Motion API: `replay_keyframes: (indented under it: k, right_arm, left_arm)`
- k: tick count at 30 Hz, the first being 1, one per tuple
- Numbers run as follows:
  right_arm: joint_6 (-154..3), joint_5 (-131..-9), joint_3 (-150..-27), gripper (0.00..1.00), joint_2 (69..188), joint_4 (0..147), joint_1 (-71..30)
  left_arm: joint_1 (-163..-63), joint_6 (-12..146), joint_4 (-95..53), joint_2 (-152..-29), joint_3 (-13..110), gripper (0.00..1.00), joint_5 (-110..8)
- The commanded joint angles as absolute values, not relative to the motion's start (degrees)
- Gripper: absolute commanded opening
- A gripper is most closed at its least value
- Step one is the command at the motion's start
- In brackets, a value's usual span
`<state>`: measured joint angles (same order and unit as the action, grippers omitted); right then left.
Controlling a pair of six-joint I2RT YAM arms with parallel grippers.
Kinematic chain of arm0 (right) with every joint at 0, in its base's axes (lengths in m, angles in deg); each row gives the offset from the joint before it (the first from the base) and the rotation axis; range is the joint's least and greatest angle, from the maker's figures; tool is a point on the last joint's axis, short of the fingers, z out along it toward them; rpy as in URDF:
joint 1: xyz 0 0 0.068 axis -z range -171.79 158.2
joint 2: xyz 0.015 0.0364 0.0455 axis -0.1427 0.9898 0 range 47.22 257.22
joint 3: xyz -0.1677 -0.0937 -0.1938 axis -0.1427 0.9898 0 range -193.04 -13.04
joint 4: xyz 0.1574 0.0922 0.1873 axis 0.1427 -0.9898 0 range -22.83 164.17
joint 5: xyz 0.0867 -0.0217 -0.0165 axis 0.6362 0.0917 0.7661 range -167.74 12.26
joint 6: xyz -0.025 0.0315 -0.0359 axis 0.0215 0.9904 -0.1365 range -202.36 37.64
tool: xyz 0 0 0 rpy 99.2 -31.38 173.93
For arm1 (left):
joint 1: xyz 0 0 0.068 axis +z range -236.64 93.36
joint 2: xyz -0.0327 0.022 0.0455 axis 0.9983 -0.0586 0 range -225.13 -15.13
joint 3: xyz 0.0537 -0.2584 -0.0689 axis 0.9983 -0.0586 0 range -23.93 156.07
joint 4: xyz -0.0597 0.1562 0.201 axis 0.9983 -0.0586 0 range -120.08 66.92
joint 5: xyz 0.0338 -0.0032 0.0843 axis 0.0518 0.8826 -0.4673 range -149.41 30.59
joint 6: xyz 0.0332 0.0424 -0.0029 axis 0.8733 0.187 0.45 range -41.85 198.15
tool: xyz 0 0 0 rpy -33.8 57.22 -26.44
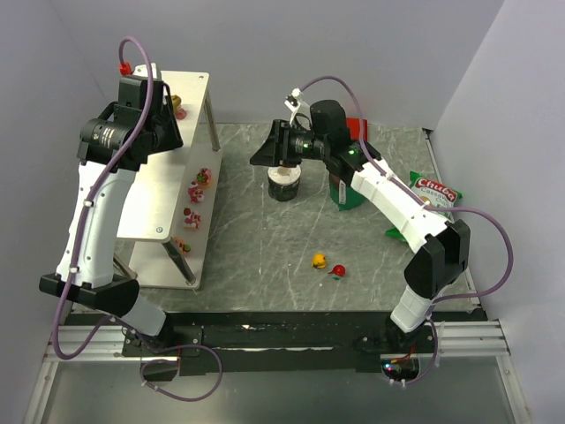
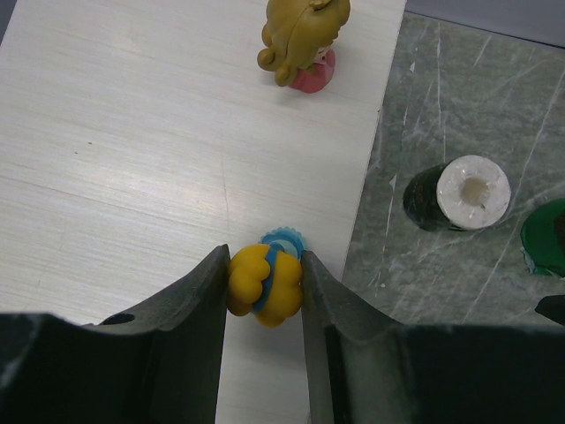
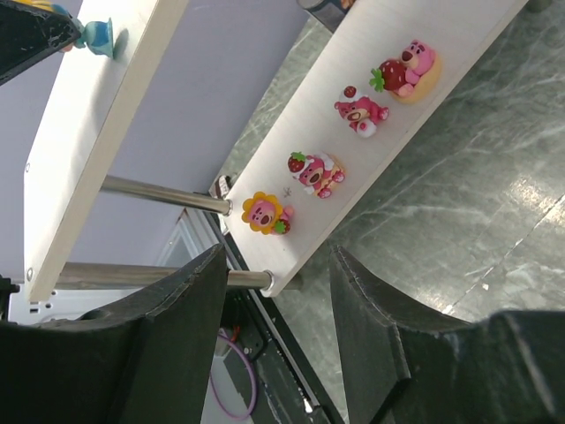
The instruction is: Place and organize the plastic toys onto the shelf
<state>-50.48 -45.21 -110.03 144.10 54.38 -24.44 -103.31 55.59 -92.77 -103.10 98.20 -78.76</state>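
Grey stone table (image 1: 265,256) with the shelf (image 2: 115,132) on it. The left claw (image 2: 265,263) squeezes a yellow toy (image 2: 263,291) between its fingers, low over the shelf top. I cannot tell if the toy touches it. The shelf edge is just to this claw's right, so letting go needs care. A gold-haired toy (image 2: 300,40) stands well ahead, not in the way. The right claw (image 3: 280,256) is half open with nothing in it. Two loose toys (image 1: 320,261) lie behind it, nearer that arm.
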Motion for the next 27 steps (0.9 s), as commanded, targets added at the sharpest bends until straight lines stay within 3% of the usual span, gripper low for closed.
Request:
replay_keyframes:
  k: [1,9,16,22,27]
  right_arm:
    - [-50.5,-45.3,-109.5,0.57,141.3,55.9,-24.7]
    - [-50.0,-45.2,-109.3,0.57,141.5,56.4,-24.8]
    - [-49.8,-45.1,-109.5,0.58,141.7,56.6,-24.7]
    - [-49.7,-45.1,-110.0,0.58,142.1,56.5,-24.7]
    - [-49.6,-45.2,-110.4,0.58,142.2,56.4,-24.7]
  left_arm:
    - [-103.2,56.4,-95.2,-102.9,98.5,0.33,-78.0]
    - [-103.1,56.8,-95.0,-102.8,98.1,0.22,-77.5]
    - [-103.1,57.0,-94.7,-102.5,98.2,0.32,-77.8]
    - [-103.1,57.3,-94.2,-102.7,98.4,0.32,-77.8]
    - [-103.2,57.5,-93.4,-101.9,99.1,0.11,-76.1]
